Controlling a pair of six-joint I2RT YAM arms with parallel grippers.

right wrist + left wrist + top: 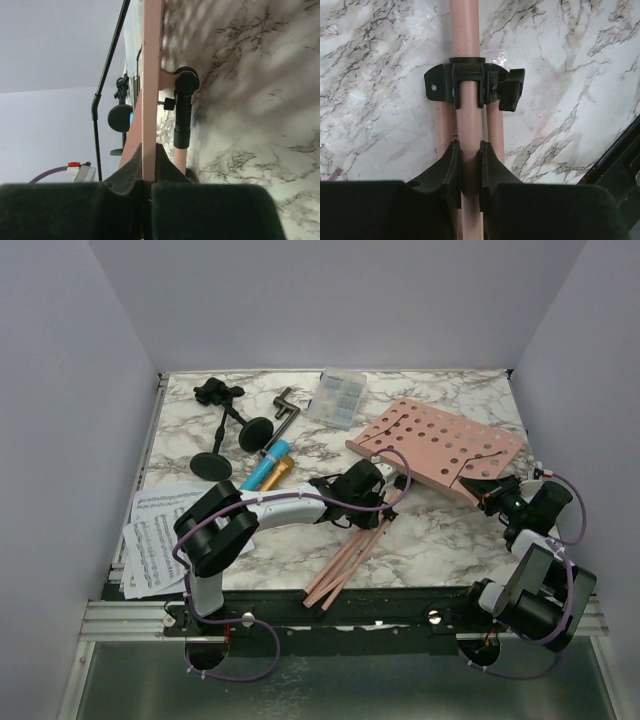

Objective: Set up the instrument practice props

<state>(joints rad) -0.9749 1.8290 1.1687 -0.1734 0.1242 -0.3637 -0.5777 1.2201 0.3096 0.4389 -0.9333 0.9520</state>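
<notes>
Stretched low, left claw (469, 152) clamps the tripod pole (465, 40); right claw (148, 156) pinches the pink rack (151, 60).

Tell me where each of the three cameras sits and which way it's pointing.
Top external: above and behind the bases, looking down on the marble table; both arms show.
Left wrist: on the left arm, facing straight down; left gripper clamps the tripod legs.
Right wrist: low, facing sideways along the table; right gripper clamps the pink rack edge.
Shared: top and right wrist views both show the rack and the black poles.
</notes>
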